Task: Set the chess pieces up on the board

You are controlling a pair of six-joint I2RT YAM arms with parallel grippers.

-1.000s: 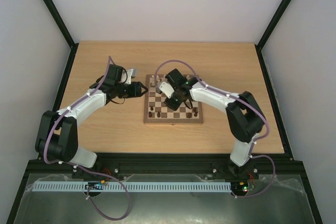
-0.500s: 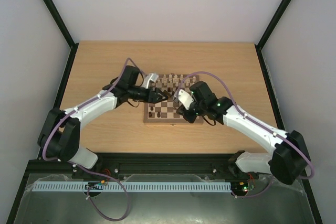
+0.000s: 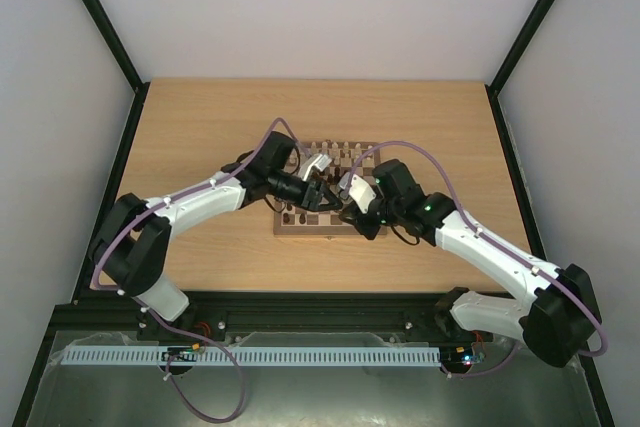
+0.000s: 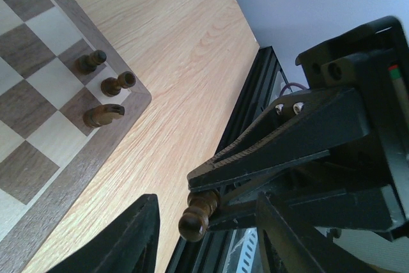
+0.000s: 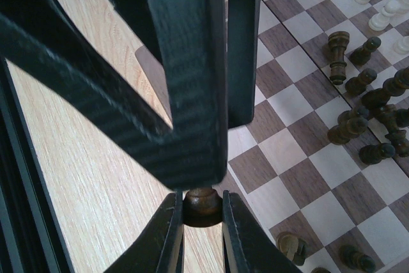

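board (image 3: pixel 320 230) on light wooden table (image 3: pixel 200 117), white walls (image 3: pixel 320 7)

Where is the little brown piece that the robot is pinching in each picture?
Top: not visible; it is hidden where the left gripper meets the right gripper.
Left wrist: piece at bottom middle, in the right gripper's tips.
Right wrist: piece at bottom middle, pinched between two fingers.
Shared landmark: the board, in all three.
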